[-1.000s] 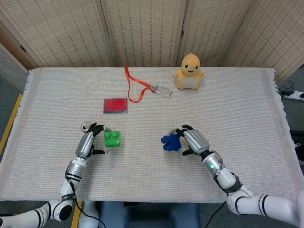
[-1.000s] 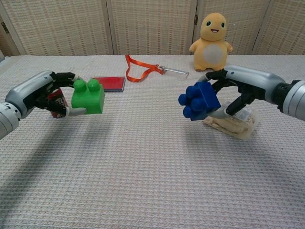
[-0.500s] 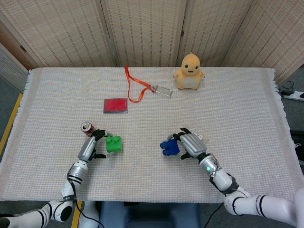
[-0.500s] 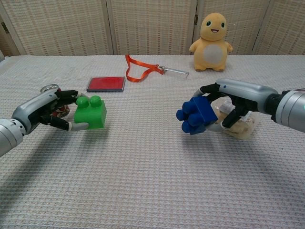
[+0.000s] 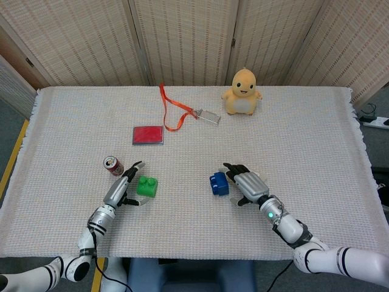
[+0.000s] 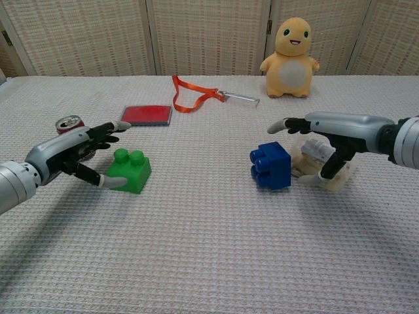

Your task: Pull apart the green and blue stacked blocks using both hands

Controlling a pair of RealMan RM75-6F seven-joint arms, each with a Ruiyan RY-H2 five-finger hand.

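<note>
The green block (image 5: 146,186) (image 6: 129,171) lies on the cloth at the left, apart from the blue block (image 5: 219,183) (image 6: 271,166) lying at the right. My left hand (image 5: 118,191) (image 6: 77,153) is just left of the green block with its fingers spread and nothing held; a fingertip sits close to the block's base. Beside the blue block on its right, my right hand (image 5: 249,184) (image 6: 330,134) has its fingers spread and holds nothing.
A small can (image 5: 113,165) (image 6: 68,123) stands behind my left hand. A clear snack packet (image 6: 325,167) lies under my right hand. Further back are a red card case (image 5: 148,135), an orange lanyard with badge (image 5: 176,112) and a yellow plush toy (image 5: 242,91).
Both hands lowered their blocks onto the cloth and let go. Their fingers have spread and drawn slightly away from the blocks.
</note>
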